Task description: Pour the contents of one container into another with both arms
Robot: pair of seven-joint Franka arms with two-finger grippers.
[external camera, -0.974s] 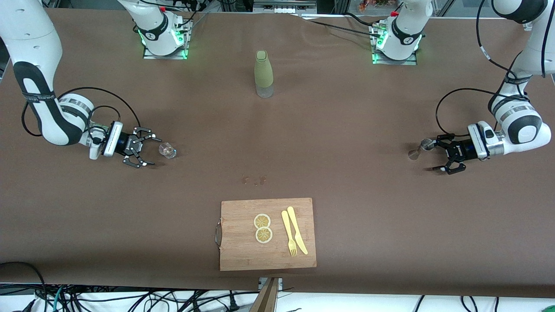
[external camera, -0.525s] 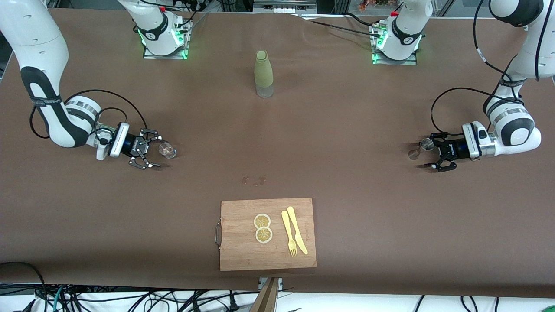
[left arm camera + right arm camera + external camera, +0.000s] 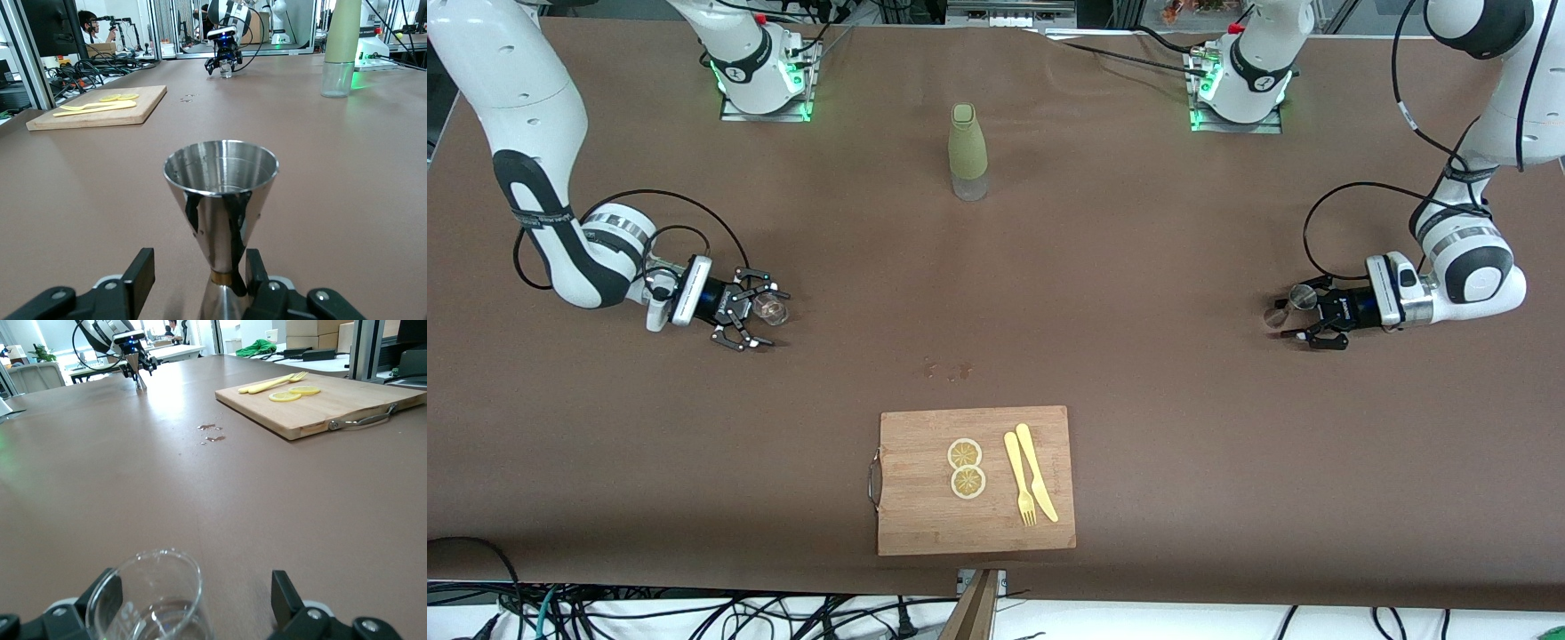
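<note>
Left gripper [image 3: 1303, 324] sits low at the left arm's end of the table [image 3: 1138, 267], its fingers [image 3: 260, 270] partly closed around the waist of the upright steel jigger [image 3: 221, 200]; one finger touches it, the other stands just clear.

Right gripper [image 3: 754, 316] sits low at the right arm's end, fingers [image 3: 283, 590] spread wide on either side of the clear glass [image 3: 150, 597], not touching it.

Green bottle [image 3: 967, 151] stands upright near the table edge where the bases are.

Cutting board [image 3: 925, 498] lies at the edge nearest the front camera, carrying two lemon slices [image 3: 966, 467], a fork [image 3: 1019, 480] and a knife [image 3: 1037, 471].
</note>
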